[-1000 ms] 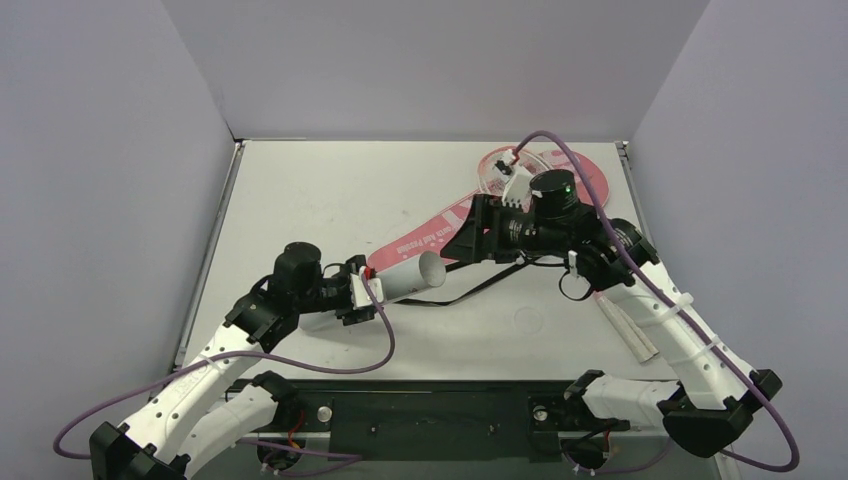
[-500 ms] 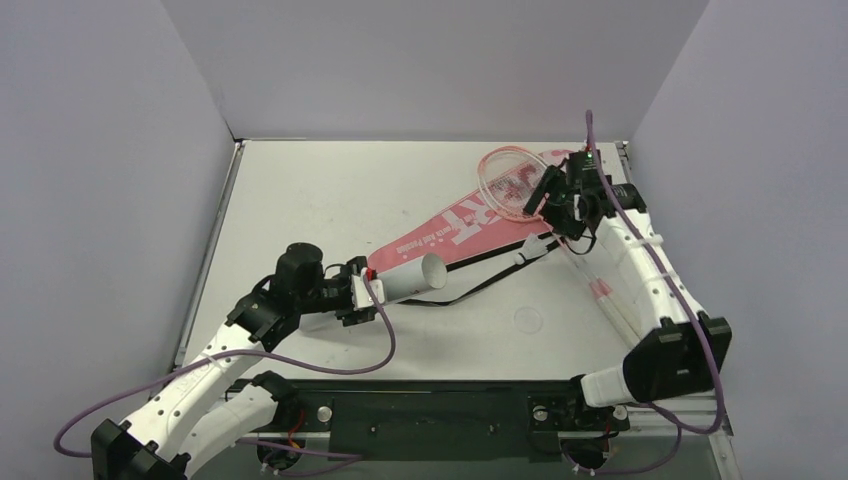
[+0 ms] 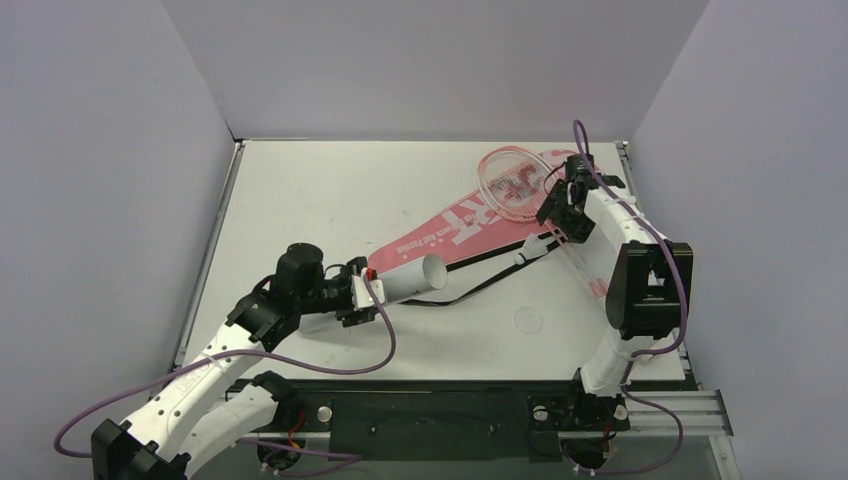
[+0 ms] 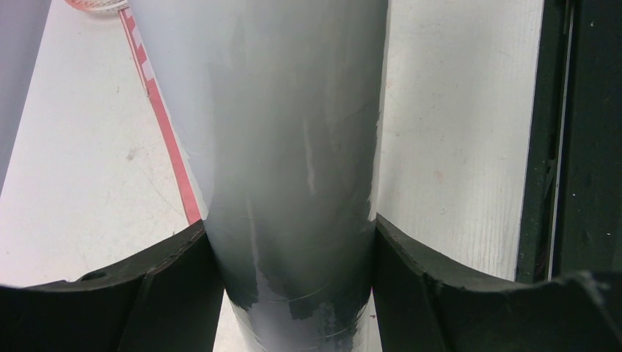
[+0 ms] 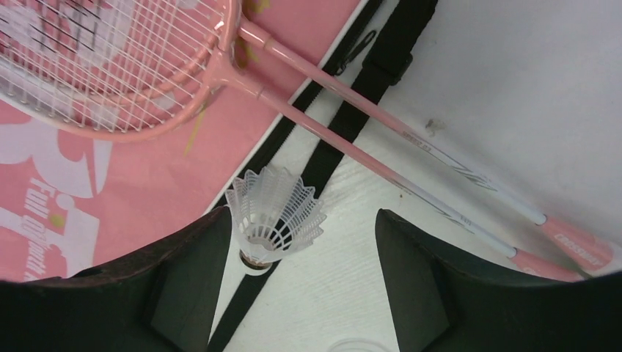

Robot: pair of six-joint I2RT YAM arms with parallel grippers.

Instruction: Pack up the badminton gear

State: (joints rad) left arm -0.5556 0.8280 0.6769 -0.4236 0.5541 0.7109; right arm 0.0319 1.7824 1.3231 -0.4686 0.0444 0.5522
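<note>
- The right arm has swung away from the middle of the counter (image 3: 330, 190), where a second ago it hung over the pink racket cover (image 3: 450, 225) close to the tube's mouth. It now sits folded up at the far right corner.
- The right end effector (image 5: 301, 220) is released, with its jaws standing apart. Its wrist view looks down on a white shuttlecock (image 5: 275, 213) that lies on the cover's black strap (image 5: 345, 125), just beside the edge of the cover.
- The shuttlecock's skirt sits near the left finger (image 5: 183, 286), with a clear gap on the other side, so nothing is gripped yet.
- The left arm has not shifted. The left end effector (image 4: 293, 235) stays clenched on the long white tube (image 4: 293, 110), holding it low near the narrow end of the cover with its open mouth towards the right arm.
- The two pink rackets (image 3: 515, 180) lie unpacked, heads on the wide end of the cover and shafts running off it towards the right edge.
- My reading is that the right arm has gone for the shuttlecock while the left presents the tube to receive it. The cover and both rackets are still to be dealt with, so packing looks to be at an early stage.
- The next grasp needs a light squeeze, since the feathered skirt looks easy to crush or tip over.
</note>
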